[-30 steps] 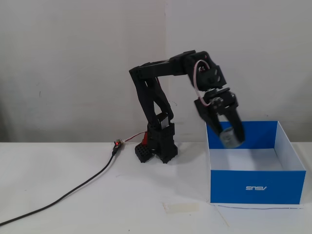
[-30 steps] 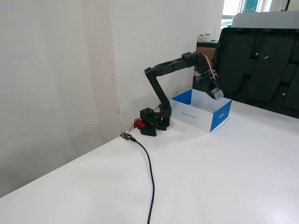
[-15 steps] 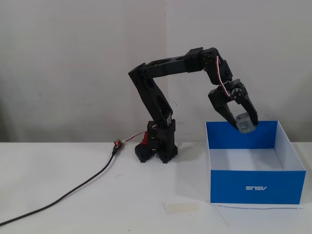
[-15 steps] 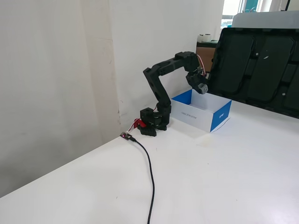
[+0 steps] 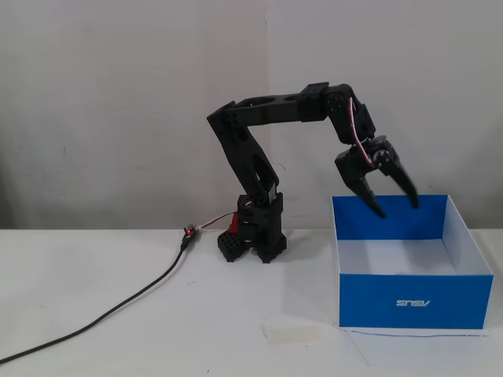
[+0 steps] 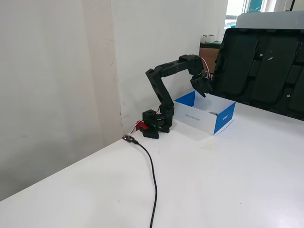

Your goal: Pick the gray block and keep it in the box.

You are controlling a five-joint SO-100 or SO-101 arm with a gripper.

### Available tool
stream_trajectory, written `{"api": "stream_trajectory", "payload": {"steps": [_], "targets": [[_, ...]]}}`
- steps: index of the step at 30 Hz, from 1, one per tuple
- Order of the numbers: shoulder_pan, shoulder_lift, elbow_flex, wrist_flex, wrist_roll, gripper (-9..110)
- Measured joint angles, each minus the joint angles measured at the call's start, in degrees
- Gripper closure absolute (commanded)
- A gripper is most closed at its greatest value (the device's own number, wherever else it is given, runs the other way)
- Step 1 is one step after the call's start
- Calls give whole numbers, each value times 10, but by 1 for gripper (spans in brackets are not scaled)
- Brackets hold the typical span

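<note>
The blue box (image 5: 416,302) stands on the white table to the right of the arm's base, with its white inside and an upside-down logo on the front wall. It also shows in a fixed view (image 6: 223,121). My gripper (image 5: 398,209) is open and empty, pointing down just above the box's back part. It hangs over the box in a fixed view (image 6: 202,90). A small gray shape, likely the gray block (image 6: 213,113), lies inside the box. The front wall hides it in the other fixed view.
The arm's base (image 5: 253,236) stands near the wall. A black cable (image 5: 118,302) runs from it to the front left. A strip of tape (image 5: 292,334) lies in front of the box. A large black panel (image 6: 266,71) leans behind the box.
</note>
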Motion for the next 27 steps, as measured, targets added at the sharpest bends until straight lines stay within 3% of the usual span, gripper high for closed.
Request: {"api": "stream_trajectory", "payload": {"steps": [10, 21, 27], "targets": [[117, 122, 59, 31, -97, 101], [392, 163, 76, 61, -151, 101], [533, 192, 147, 18, -162, 101]]}}
